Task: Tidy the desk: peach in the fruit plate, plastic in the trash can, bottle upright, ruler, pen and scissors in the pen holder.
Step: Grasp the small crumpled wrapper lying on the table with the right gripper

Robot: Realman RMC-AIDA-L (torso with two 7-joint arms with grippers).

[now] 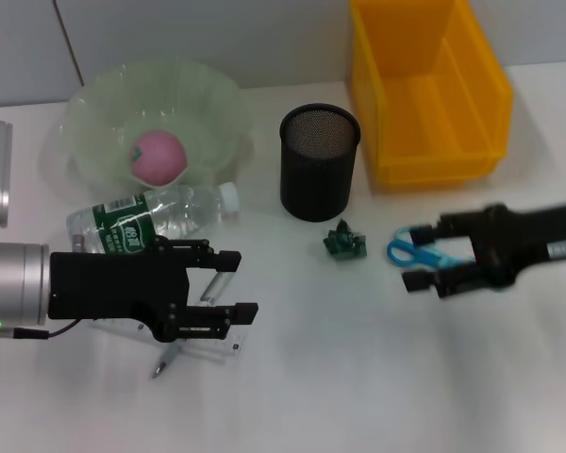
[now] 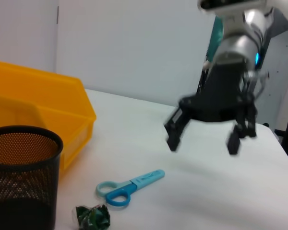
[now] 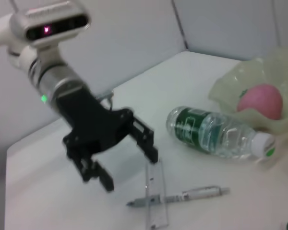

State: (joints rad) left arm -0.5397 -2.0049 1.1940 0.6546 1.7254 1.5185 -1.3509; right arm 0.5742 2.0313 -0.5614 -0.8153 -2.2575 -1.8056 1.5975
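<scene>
White desk; left pincer (image 1: 234,281) hides part of ruler (image 1: 228,343), pen (image 1: 166,360).

green bottle (image 1: 156,218) label, white print, unreadable

On the desk: one peach (image 1: 158,156), one bottle (image 1: 156,216), one ruler (image 3: 155,201), one pen (image 3: 182,197), one pair of scissors (image 1: 410,251), one crumpled wrapper (image 1: 344,241), one holder (image 1: 319,160), one bin (image 1: 426,90), one plate (image 1: 151,113), two grippers (image 1: 231,283) (image 1: 421,255).
</scene>
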